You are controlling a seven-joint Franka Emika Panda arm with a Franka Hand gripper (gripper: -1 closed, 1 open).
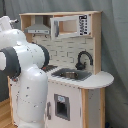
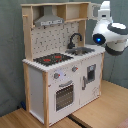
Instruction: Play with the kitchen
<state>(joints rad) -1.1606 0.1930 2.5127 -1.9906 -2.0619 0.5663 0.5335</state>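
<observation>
The kitchen (image 2: 60,75) is a tall white and light-wood toy. In the second exterior view it shows a black-red stovetop (image 2: 52,59), a grey sink (image 2: 83,51), a black faucet (image 2: 75,39), a pegboard back (image 2: 52,40), knobs (image 2: 57,76) and an oven door (image 2: 65,95). My white arm (image 2: 112,35) hangs at the kitchen's sink end, level with the upper shelf (image 2: 65,12). In the first exterior view the arm (image 1: 27,75) stands in front of the kitchen (image 1: 75,65) and hides the stovetop. The sink (image 1: 71,75) and faucet (image 1: 83,60) stay visible there. The gripper shows only in the second exterior view.
A grey curtain (image 2: 10,60) hangs behind the kitchen. The wooden floor (image 2: 100,110) lies in front of it. In the first exterior view a rounded counter end (image 1: 102,80) juts out on the first exterior view's right, above a lower cabinet door (image 1: 62,107).
</observation>
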